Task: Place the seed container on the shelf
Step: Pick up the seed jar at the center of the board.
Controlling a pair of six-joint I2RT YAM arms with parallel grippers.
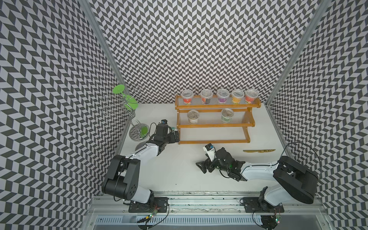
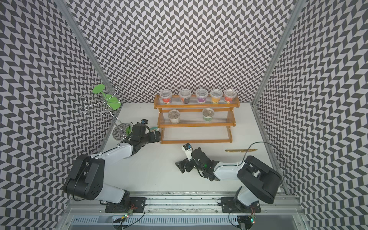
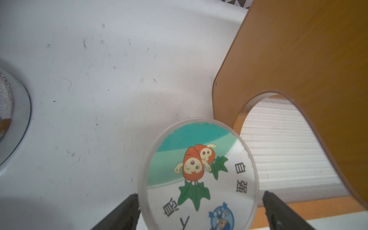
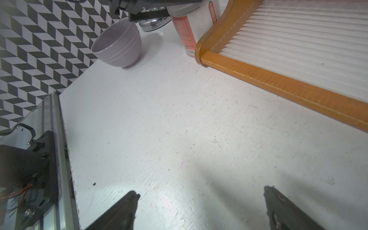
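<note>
Seed container (image 3: 197, 175): upright on worktop (image 1: 179, 169), just beside shelf (image 1: 215, 141) end panel, not yet shelved. Left hand (image 3: 201, 194): spread wide, straddling the lid, likely poised to grasp. Right hand (image 4: 201, 191): spread, empty, off the shelf front, apparently leaving room

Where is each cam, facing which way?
Top view: high behind robot, looking down at shelf; left arm, right arm show.
Top view: same head, same table, both arms.
Left wrist: on left arm, facing down; left gripper open around seed container.
Right wrist: on right arm, facing table, shelf corner; right gripper open.
Shared: both wrists see shelf, seed container.
</note>
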